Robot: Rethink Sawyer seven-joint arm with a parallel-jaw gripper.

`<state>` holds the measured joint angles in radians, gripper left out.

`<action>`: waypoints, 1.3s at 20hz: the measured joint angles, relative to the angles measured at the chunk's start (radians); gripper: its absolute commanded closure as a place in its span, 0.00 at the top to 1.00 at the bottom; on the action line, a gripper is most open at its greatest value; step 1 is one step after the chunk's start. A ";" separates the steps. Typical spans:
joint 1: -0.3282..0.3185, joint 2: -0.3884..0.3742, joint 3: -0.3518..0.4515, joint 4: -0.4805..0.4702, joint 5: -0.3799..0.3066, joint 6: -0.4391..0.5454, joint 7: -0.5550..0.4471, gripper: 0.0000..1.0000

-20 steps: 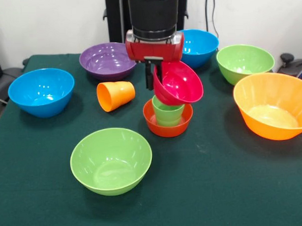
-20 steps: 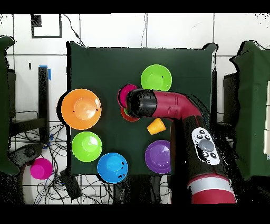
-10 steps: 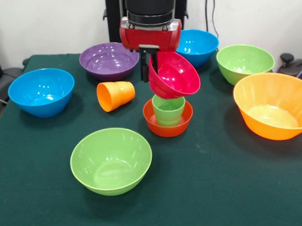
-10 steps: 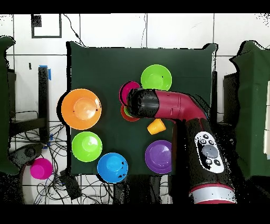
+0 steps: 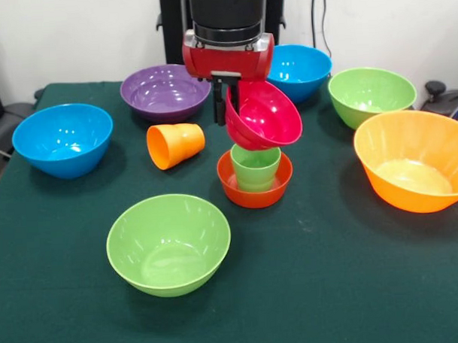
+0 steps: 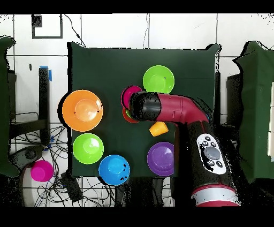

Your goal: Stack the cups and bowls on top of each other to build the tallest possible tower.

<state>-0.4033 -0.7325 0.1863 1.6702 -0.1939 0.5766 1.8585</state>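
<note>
My gripper point(image 5: 228, 105) is shut on the rim of the small magenta bowl point(image 5: 266, 116), which hangs tilted just above the light green cup point(image 5: 255, 165). That cup stands upright inside the small orange-red bowl point(image 5: 254, 187) at the table's middle. An orange cup point(image 5: 175, 145) lies on its side to the left. In the overhead view the arm covers the gripper; only part of the magenta bowl point(image 6: 128, 94) and the orange cup point(image 6: 158, 128) show beside it.
Around the stack sit a light green bowl point(image 5: 169, 243) in front, a blue bowl point(image 5: 63, 139) at left, a purple bowl point(image 5: 164, 91) and a blue bowl point(image 5: 302, 69) at the back, a light green bowl point(image 5: 371, 95) and a large orange bowl point(image 5: 414, 160) at right.
The gripper has lifted the magenta bowl a little, off the green cup's rim, and shifted slightly left. In the last half second it has hardly moved.
</note>
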 measured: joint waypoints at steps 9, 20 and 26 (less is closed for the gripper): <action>0.000 0.000 -0.004 0.011 0.000 0.000 0.000 0.00; 0.000 0.000 -0.005 0.025 0.003 0.000 0.000 0.00; 0.000 0.000 -0.005 0.055 0.006 0.000 0.000 0.00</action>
<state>-0.4033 -0.7327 0.1808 1.7251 -0.1879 0.5763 1.8585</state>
